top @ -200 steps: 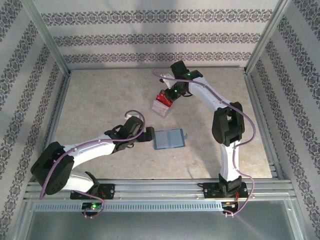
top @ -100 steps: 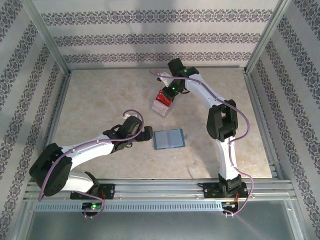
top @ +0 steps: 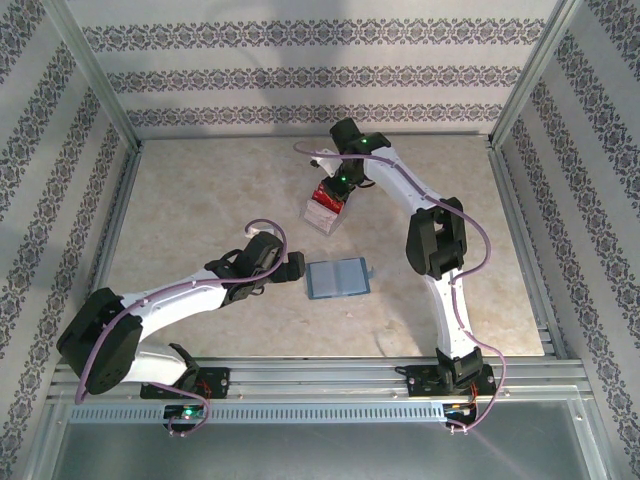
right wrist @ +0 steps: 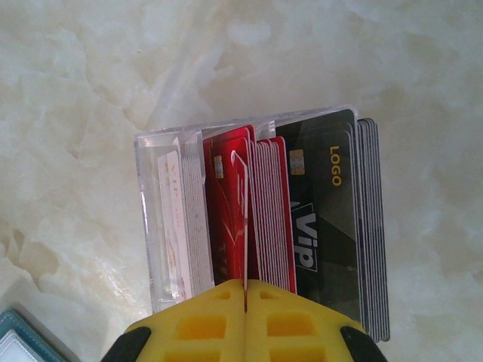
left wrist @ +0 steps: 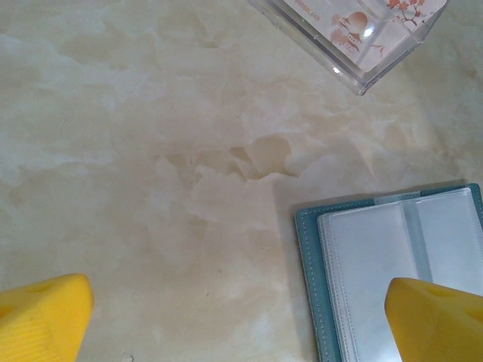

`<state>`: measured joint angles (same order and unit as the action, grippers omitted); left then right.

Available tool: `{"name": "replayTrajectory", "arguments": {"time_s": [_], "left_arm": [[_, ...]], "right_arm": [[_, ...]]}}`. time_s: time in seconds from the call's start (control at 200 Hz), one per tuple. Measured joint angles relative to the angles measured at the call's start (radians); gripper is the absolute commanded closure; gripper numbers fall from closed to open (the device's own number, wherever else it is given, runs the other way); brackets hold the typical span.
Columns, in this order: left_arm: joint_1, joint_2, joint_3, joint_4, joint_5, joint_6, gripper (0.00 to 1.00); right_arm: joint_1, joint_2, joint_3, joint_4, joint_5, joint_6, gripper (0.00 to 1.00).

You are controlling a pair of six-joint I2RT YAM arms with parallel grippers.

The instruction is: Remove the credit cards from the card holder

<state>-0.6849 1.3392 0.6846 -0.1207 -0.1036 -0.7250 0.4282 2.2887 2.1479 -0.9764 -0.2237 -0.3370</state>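
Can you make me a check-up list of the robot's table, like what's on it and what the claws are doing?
Surface: beige marbled tabletop.
Job's things: teal card holder lies open and flat, clear sleeves up; clear box holds white, red and dark cards.
Clutter: nothing seen.
Grippers: left gripper open, by the card holder's edge; right gripper shut on a thin card over the box.
Cables: purple cables run along both arms.
Surroundings: patterned walls, metal rails.
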Motion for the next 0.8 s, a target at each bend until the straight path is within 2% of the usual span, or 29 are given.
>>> {"name": "replayTrajectory", "arguments": {"time_s": [0.34, 0.67, 0.799], "left_arm": [[0.0, 0.0, 0.0, 0.0, -0.003, 0.0, 0.01], [0.0, 0.0, 0.0, 0.0, -0.003, 0.0, 0.01], [0.0, 0.0, 0.0, 0.0, -0.003, 0.0, 0.01]], "right_arm": [[0.002, 0.029, 0.019, -0.019, 0.023, -0.011, 0.85], [0.013, 0.023, 0.018, -0.03, 0.055, -0.009, 0.83], [0.022, -0.034, -0.026, -0.016, 0.057, 0.002, 0.81]]}}
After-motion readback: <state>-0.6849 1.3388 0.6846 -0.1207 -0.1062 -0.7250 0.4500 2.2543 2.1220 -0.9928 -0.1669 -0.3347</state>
